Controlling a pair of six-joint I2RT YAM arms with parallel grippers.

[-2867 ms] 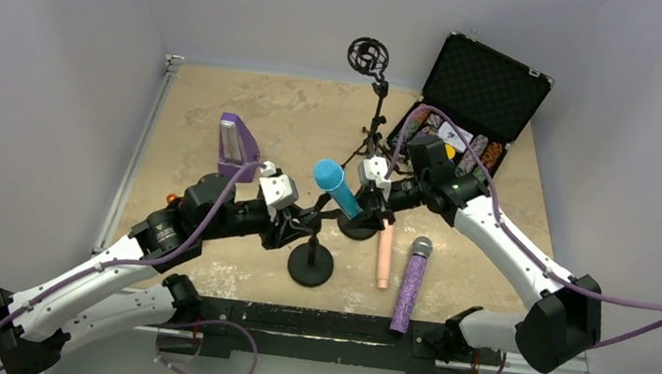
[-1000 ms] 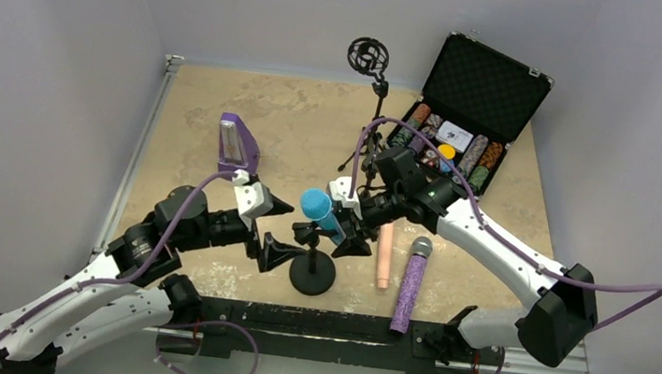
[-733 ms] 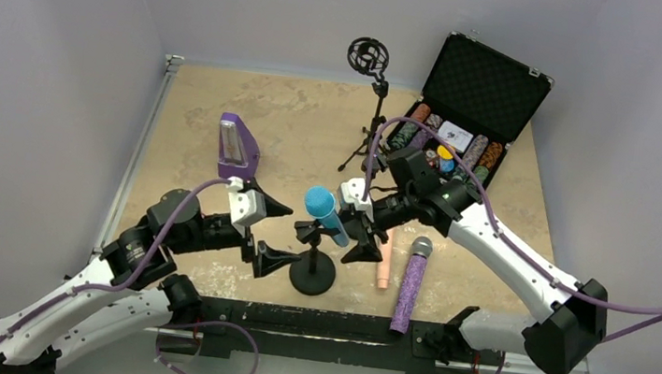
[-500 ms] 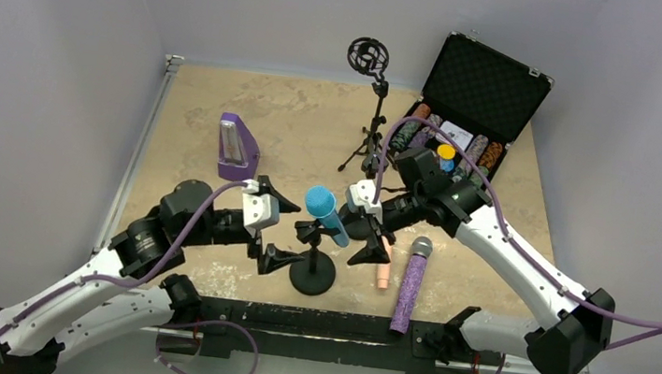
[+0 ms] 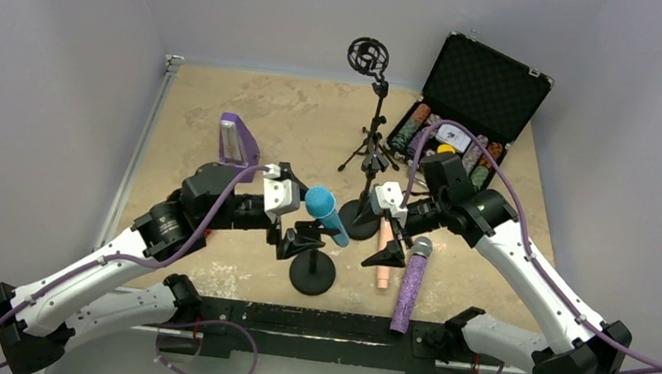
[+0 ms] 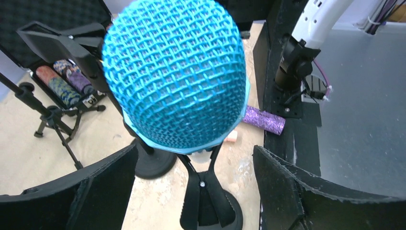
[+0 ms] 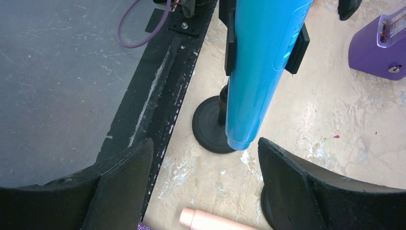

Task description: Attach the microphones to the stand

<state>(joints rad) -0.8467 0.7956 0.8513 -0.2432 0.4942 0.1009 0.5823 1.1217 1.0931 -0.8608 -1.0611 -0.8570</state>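
While the turquoise microphone [image 5: 328, 213] sits clipped, pink microphone [image 5: 383, 274] lies flat.

Smooth glossy plastic on turquoise microphone [image 7: 261, 72]; glitter-rough purple microphone [image 5: 409, 290]; matt, perhaps stone table [image 5: 297, 117].

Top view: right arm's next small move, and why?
Probably lower the right gripper onto the pink mic. The blue mic already sits in its stand clip, the right gripper is open and empty, and the pink mic lies flat just beneath it.
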